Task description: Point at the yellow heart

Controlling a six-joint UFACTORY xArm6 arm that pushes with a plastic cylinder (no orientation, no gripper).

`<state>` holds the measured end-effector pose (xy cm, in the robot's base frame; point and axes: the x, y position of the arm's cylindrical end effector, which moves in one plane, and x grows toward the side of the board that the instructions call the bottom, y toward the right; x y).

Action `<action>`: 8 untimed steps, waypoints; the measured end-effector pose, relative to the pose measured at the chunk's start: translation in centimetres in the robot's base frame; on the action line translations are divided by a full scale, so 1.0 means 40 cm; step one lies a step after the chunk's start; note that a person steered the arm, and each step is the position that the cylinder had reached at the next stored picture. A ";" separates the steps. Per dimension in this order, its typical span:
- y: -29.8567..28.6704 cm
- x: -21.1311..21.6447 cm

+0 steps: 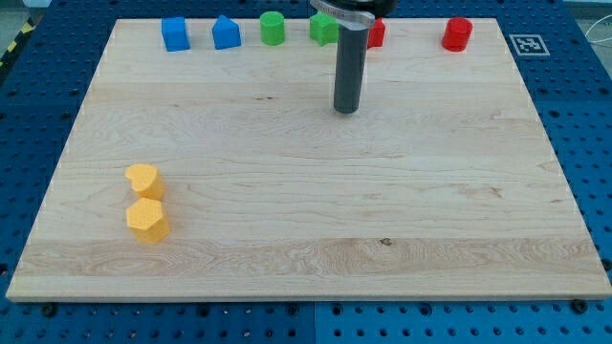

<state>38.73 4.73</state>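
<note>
Two yellow blocks are seen at the wooden worktop's point(287, 191) left: the yellow heart point(143, 180), with a yellow hexagonal block point(147, 221) just below. My tip point(346, 109) is well apart, near the top row. No pincer is fitted, nothing is held; pointing is not yet done.

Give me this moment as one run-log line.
my tip: upper centre of board, touching no block | yellow heart: lower left, far from my tip, just above yellow hexagon | pointing: not yet done
</note>
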 end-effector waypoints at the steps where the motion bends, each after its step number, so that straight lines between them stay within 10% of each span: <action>1: -0.082 0.005; 8: -0.738 0.250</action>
